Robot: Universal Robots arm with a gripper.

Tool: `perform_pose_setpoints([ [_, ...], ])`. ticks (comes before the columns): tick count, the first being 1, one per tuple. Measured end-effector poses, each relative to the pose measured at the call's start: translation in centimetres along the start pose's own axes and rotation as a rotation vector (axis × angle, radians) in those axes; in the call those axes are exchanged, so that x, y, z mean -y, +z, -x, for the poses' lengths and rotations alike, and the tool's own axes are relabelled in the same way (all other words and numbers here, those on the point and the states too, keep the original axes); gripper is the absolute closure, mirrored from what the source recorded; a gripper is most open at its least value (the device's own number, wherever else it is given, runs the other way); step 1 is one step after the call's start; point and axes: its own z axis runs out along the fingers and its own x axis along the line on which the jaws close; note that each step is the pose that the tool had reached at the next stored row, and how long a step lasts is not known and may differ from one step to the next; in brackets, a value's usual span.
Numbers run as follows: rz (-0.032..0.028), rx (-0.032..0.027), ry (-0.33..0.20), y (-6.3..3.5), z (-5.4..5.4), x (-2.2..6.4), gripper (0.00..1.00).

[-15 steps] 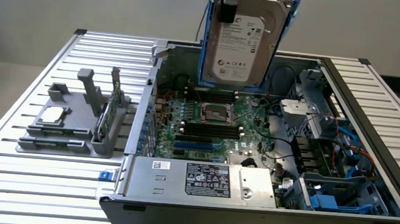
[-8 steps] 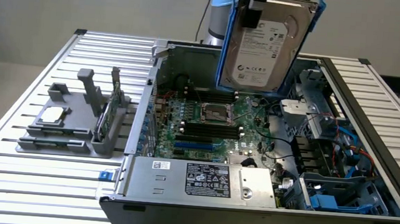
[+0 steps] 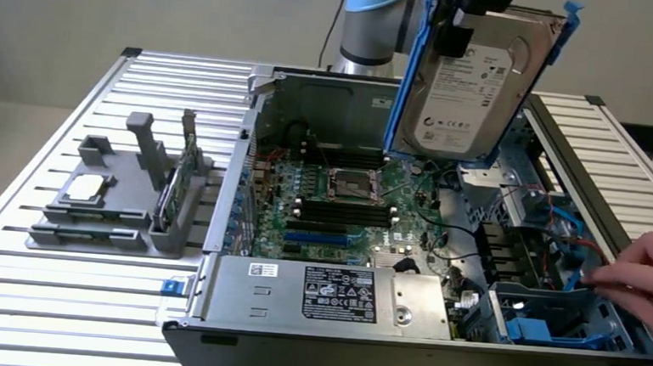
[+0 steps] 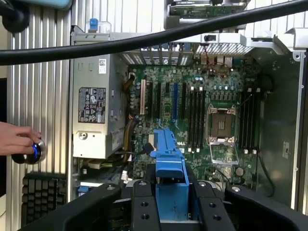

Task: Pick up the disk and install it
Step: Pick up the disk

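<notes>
My hand (image 4: pixel 172 204) is closed about halfway, with one finger on each side of the blue carrier of the disk (image 3: pixel 469 81). So I hold the disk by its carrier. It hangs below my hand, almost upright and a little tilted, and its white label faces the exterior camera. It is in the air above the open computer case (image 3: pixel 242 178), over the motherboard (image 3: pixel 349 193). A person's hand (image 3: pixel 644 270) reaches into the drive bay (image 3: pixel 556 320), well apart from the disk. The case lies on the slatted tabletop (image 3: pixel 24 301).
</notes>
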Motion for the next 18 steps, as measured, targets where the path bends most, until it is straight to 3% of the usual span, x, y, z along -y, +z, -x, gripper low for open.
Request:
perform_pose_setpoints([
  [5,0.0075,0.0004,-0.001,-0.06,-0.7,1.84,0.67],
  [9,0.0084,0.0001,-0.001,-0.1,-0.8,2.39,0.67],
  [13,0.0139,0.0022,-0.001,-0.11,-1.5,3.28,0.67],
  [18,0.0141,0.0048,-0.002,-0.05,-2.4,3.36,0.67],
])
